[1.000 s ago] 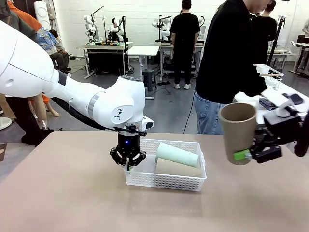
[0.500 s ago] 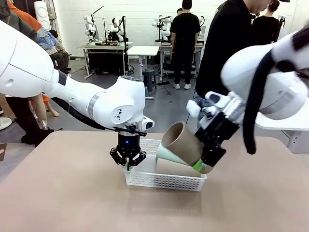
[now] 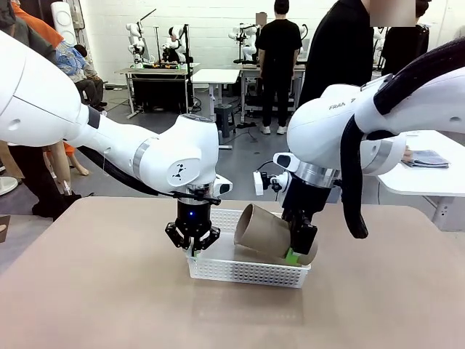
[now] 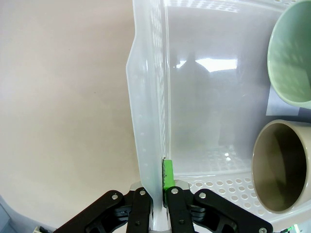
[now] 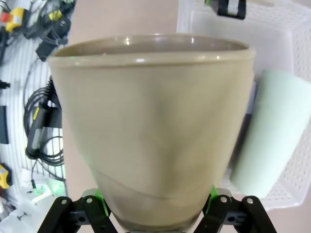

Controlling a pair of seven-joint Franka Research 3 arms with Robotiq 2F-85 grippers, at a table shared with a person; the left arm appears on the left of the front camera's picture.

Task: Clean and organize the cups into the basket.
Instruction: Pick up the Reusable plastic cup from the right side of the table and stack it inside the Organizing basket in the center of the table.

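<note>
My left gripper (image 3: 192, 246) (image 4: 162, 190) is shut on the left wall of the white mesh basket (image 3: 247, 273) (image 4: 148, 97), with a green pad on the inner side. My right gripper (image 3: 298, 251) (image 5: 155, 213) is shut on a tan cup (image 3: 265, 231) (image 5: 155, 131). It holds the cup tipped on its side low over the basket, mouth toward the left. Inside the basket lie a mint green cup (image 4: 291, 63) (image 5: 272, 131) and another tan cup (image 4: 279, 165), both on their sides.
The basket sits mid-table on the tan tabletop (image 3: 102, 291), with free surface to the left and in front. A person in black (image 3: 341, 58) stands at the far side. Cables and tools (image 5: 29, 97) lie on a white ribbed surface beyond the table edge.
My right arm swung in from the right with the tan cup, tipped it from upright onto its side and lowered it over the basket. The left gripper stayed put.
</note>
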